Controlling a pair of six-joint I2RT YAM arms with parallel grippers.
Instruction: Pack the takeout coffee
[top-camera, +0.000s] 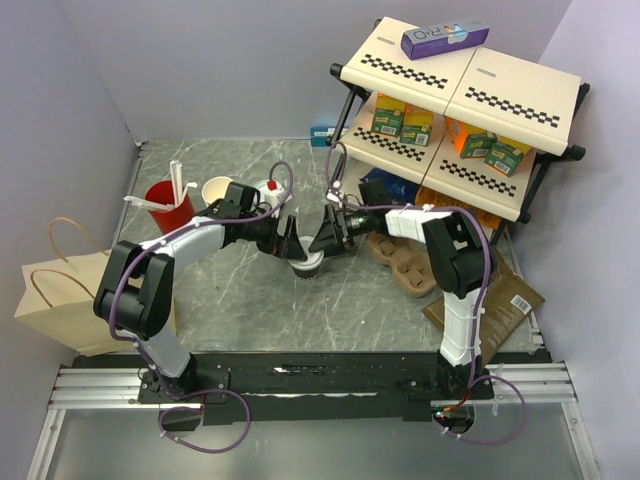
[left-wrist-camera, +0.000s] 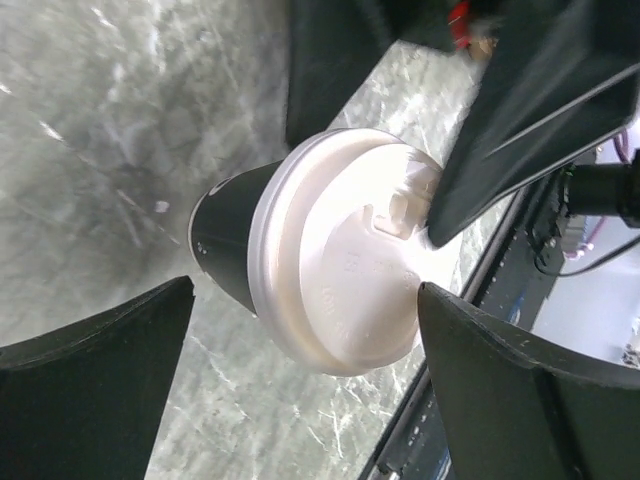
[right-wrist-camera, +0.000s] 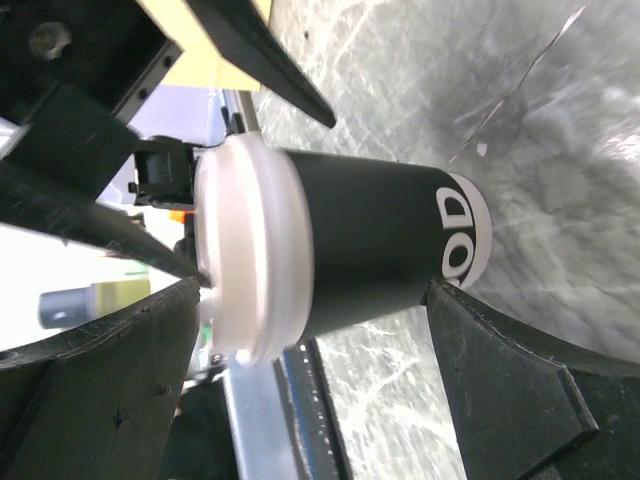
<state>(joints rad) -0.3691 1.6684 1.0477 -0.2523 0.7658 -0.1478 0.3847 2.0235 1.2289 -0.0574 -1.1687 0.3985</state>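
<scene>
The takeout coffee (top-camera: 307, 265) stands upright in the middle of the desk (top-camera: 235, 305) — its white lid is on. The left hand (top-camera: 290, 242) and the right hand (top-camera: 327, 238) hang close over it, one on each side. Both hands are wide open — neither holds the cup.

We see a grey marbled tabletop (top-camera: 240, 310). Near its middle the takeout coffee (top-camera: 308, 265) stands upright on it, white lid on top. At the back left stand a red cup (top-camera: 170, 208) holding white sticks and, just beside it, cream paper cups (top-camera: 217, 190). A tan paper bag (top-camera: 65, 300) lies at the left edge. On the right stands a two-tier shelf rack (top-camera: 460, 110); before it lie a cardboard cup carrier (top-camera: 405, 262) and a brown packet (top-camera: 490, 300).
</scene>
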